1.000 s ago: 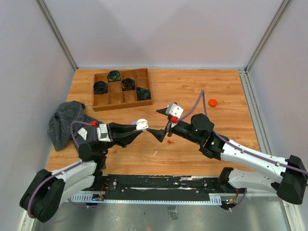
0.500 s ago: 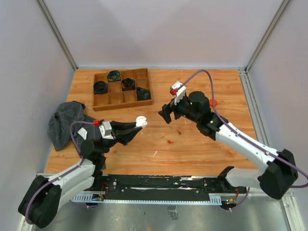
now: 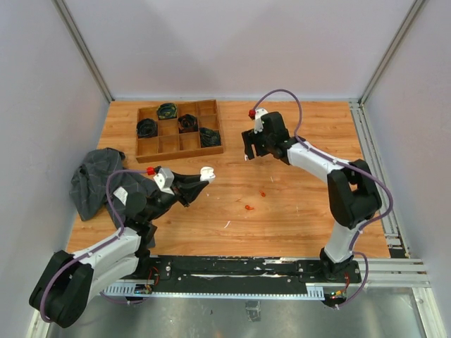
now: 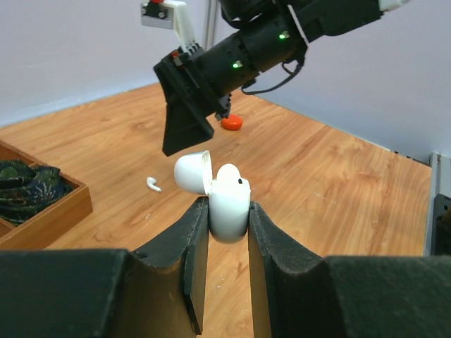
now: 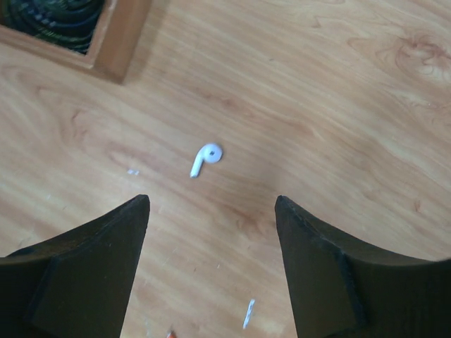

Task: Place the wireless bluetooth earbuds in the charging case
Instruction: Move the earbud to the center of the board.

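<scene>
One glossy white plastic charging case (image 4: 227,198), lid flipped open, is clamped between the black fingers of the left gripper (image 4: 227,215); a rounded white form (image 4: 229,174) in its well is perhaps a seated bud. One white stemmed earbud (image 5: 206,158) is seen lying on the wood-grain tabletop (image 3: 296,211), below the widely spread right gripper (image 5: 211,204). Pale smooth walls (image 3: 225,49) enclose the table.

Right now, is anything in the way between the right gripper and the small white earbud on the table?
Nothing visible. The small white stemmed earbud lies alone on bare wood just ahead of the open right gripper; the wooden compartment tray sits off to one side, apart from it.
</scene>
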Controlling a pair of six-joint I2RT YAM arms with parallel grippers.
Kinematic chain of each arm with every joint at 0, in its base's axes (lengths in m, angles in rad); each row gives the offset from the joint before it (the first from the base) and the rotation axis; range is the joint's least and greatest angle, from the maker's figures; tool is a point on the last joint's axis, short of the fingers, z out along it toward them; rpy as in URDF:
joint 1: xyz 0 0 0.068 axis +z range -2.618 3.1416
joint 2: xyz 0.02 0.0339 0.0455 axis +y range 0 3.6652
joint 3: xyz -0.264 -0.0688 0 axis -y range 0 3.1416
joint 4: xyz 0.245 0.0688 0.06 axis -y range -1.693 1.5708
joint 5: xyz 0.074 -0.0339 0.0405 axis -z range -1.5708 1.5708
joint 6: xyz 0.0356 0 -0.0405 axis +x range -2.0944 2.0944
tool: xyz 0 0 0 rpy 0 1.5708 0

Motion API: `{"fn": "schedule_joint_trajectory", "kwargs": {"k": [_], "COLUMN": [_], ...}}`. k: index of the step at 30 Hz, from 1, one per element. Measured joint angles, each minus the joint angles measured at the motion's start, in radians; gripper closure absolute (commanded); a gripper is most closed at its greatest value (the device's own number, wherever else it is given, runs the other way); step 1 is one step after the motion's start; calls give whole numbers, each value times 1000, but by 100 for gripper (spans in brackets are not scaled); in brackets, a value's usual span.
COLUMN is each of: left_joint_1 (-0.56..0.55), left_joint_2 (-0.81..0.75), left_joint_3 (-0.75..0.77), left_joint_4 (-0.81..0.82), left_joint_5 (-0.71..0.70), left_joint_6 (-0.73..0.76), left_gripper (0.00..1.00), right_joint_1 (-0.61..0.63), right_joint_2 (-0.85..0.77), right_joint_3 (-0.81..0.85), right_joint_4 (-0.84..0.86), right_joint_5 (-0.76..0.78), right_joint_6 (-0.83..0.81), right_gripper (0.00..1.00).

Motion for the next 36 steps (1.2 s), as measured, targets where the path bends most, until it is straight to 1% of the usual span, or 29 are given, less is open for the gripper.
{"fn": "schedule_joint_trajectory", "kwargs": {"k": [5,13,15,21,36], "left_joint_1": [0,0,0,1,1], "left_joint_2": [-1,-32,-47,-68,-82], "left_joint_3": [0,0,0,-2,-2], "left_joint_4": [-21,-44,-56,-72,-69], "left_joint_5": [-1,-8,-11,-17,-18], "left_joint_6": [9,18,23,26,21], "left_gripper": [100,100,100,100,100], "right_joint_1": [-11,-11,-11,-11,-1], "right_joint_2": [158,358,383,391,387], "right_joint_3": [113,252,270,285,279], "right_joint_4": [-5,-33,-37,-55,-69], "right_joint_5": [14,13,15,14,29], "right_joint_6": [31,61,66,89,78], "right_gripper": [46,60,62,68,70]}}
